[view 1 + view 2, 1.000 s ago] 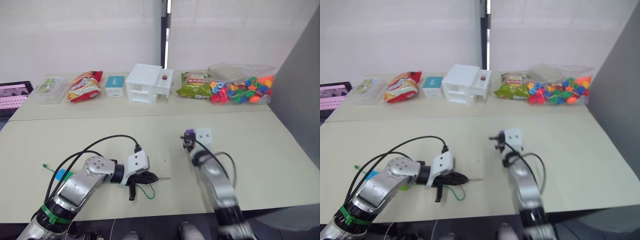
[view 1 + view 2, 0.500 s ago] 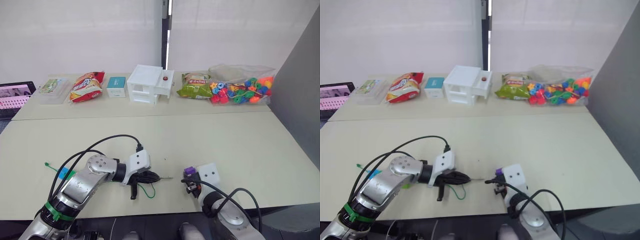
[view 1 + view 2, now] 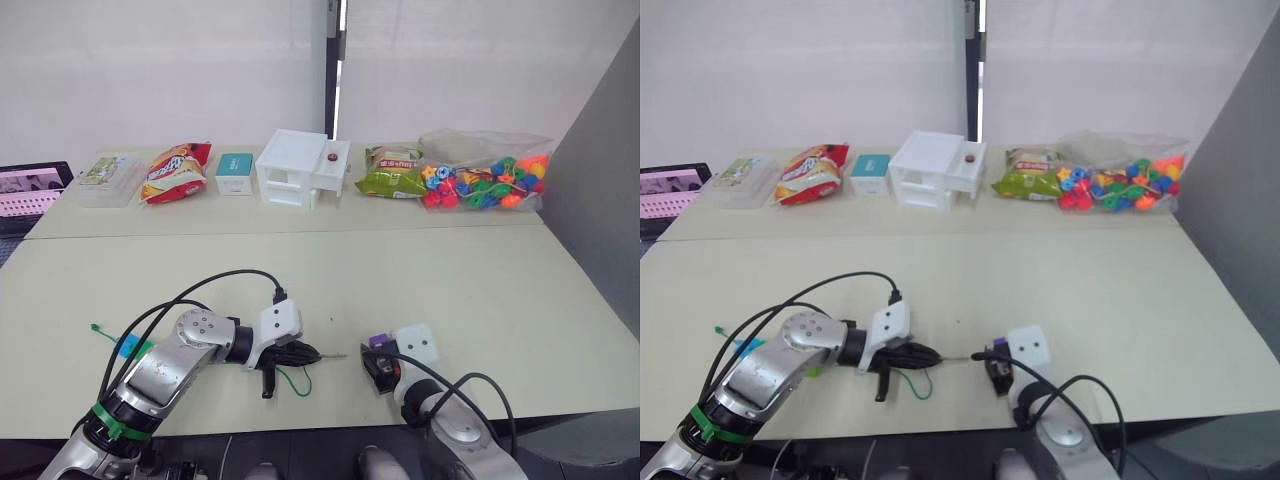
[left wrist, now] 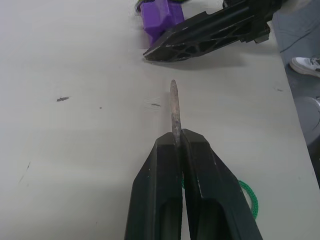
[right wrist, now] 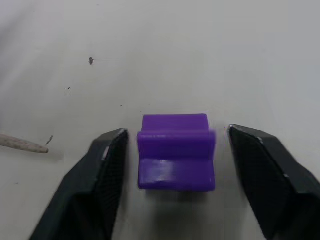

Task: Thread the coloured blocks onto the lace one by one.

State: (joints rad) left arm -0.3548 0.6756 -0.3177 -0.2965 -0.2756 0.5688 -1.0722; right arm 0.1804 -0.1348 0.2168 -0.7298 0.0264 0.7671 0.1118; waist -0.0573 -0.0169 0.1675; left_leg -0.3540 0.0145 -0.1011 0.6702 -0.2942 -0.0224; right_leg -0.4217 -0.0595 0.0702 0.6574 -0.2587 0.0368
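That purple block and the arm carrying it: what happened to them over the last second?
The right tool came back from mid-table toward the robot with the purple block and lowered it beside the lace's grey tip. Its fingers now stand open around the block, which appears to rest on the table. The left tool stayed shut on the tip.

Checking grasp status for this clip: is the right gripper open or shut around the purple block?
Open. The right gripper has its fingers spread on either side of the purple block, with gaps visible on both sides.

Bright even indoor light, soft shadows beneath the arms, left wrist view fairly sharp, right one blurred, no glare
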